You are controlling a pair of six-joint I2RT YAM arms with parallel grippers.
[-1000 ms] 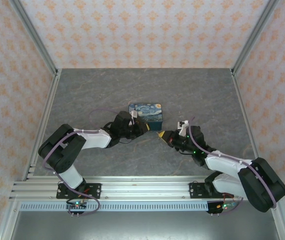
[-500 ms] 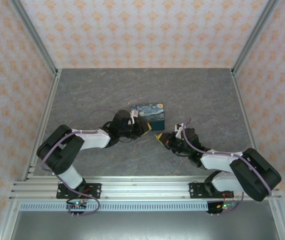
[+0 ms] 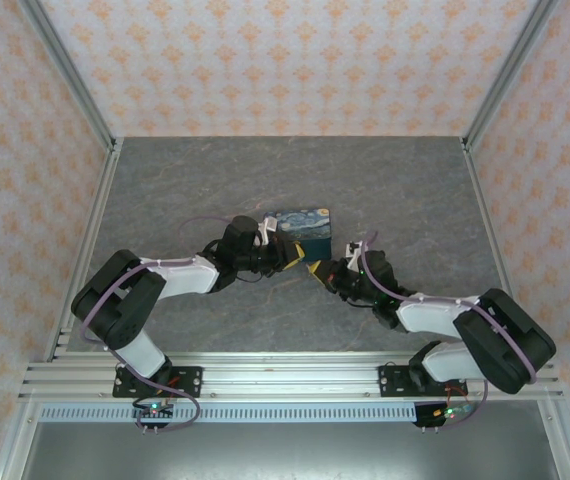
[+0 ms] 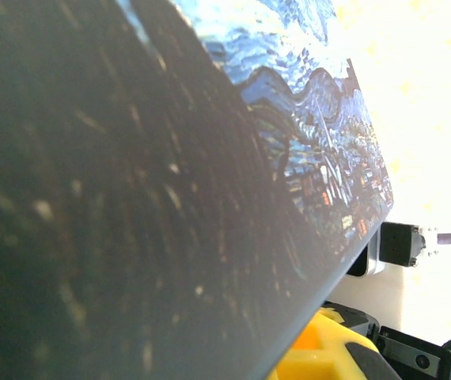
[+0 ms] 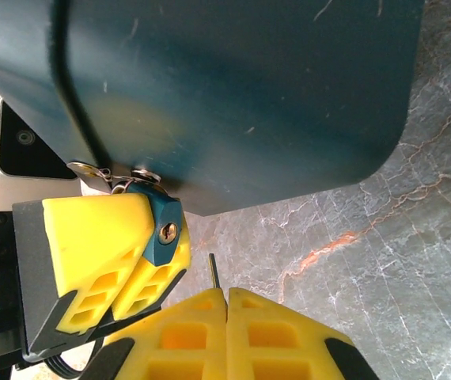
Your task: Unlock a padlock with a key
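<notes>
My right gripper [image 5: 226,294] has its yellow fingers pressed flat together. From the seam between their tips a slim dark metal key [image 5: 214,271] stands out. Only its thin shaft shows; its head is hidden inside the pinch. The shaft's tip is free in the air, just near of the box and just right of my other fingers.

My left gripper [image 5: 153,237] comes in from the left with its yellow fingers drawn close, pinching a small blue padlock with a brass-coloured eye [image 5: 156,212] at their tips. Above that blue padlock a thin metal ring [image 5: 91,169] lies against the box's edge.

The rectangular box [image 5: 233,95] shows its dark blue side here. In my left wrist view the box's blue and yellow swirling starry-night print [image 4: 305,134] runs very close past the lens.

From above, the box [image 3: 305,225] lies on the grey marbled table [image 3: 215,180], about mid-table. My left gripper [image 3: 287,255] is at its near left edge. My right gripper [image 3: 317,270] is just near of its near edge, right of the left one.
</notes>
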